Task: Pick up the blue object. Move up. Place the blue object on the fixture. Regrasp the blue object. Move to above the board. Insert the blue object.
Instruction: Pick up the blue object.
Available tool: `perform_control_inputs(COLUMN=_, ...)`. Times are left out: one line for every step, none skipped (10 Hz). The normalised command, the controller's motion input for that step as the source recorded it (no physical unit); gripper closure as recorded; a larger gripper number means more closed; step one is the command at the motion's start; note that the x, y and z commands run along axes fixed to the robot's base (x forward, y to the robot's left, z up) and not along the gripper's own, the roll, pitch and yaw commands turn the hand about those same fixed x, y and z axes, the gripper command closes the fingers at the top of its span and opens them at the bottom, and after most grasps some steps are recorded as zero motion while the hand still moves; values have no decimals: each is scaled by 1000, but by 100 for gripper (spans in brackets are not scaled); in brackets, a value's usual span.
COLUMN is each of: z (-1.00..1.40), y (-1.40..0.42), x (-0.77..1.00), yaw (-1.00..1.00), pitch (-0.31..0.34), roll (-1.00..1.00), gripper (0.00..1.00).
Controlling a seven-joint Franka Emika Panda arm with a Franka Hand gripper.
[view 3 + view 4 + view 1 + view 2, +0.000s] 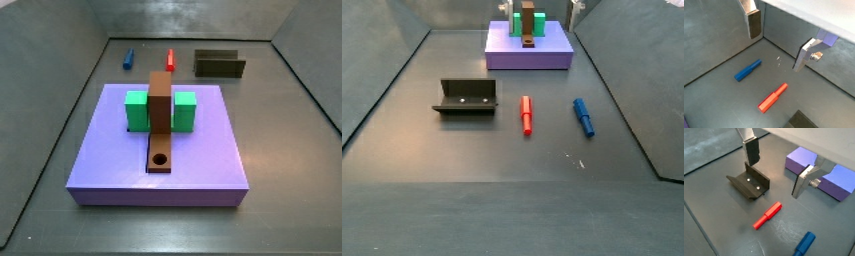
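The blue object (748, 71) is a small blue peg lying flat on the grey floor, also seen in the other views (805, 243) (130, 57) (583, 115). My gripper (779, 42) (777, 168) hangs open high above the floor with nothing between its fingers (753, 25). It is well apart from the peg. The fixture (749, 184) (219, 65) (466, 97) stands empty on the floor. The lavender board (201, 150) (502, 55) carries two green blocks and a brown bar (160, 120) with a round hole.
A red peg (773, 97) (767, 215) (527, 115) lies between the blue peg and the fixture, parallel to the blue one. Grey walls (396, 70) enclose the floor on all sides. The green blocks (136, 110) flank the brown bar.
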Motion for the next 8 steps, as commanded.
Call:
perform_control_inputs(z=-100, y=0, x=0, yaw=0, pitch=4, roll=47, gripper=0)
perform_control_inputs(z=-143, y=0, x=20, yaw=0, pitch=140, roll=63, gripper=0)
perform_control_inputs(z=-140, y=-74, x=120, yaw=-3, pitch=99, roll=83, gripper=0)
perform_control_inputs(z=-220, y=-120, x=134, yaw=-34, pitch=100, roll=96, gripper=0)
perform_control_inputs(z=-394, y=-200, x=0, yaw=-17, pitch=20, roll=171, gripper=0)
perform_control_inputs(z=-420, y=-137, x=0, yaw=0, pitch=-44, roll=0, gripper=0)
perform_control_inputs(z=-531, y=-43, x=-120, yaw=-46, pitch=-51, roll=0, gripper=0)
perform_control_inputs(z=-697, y=0, x=-603, yaw=0, pitch=-43, roll=-37, gripper=0)
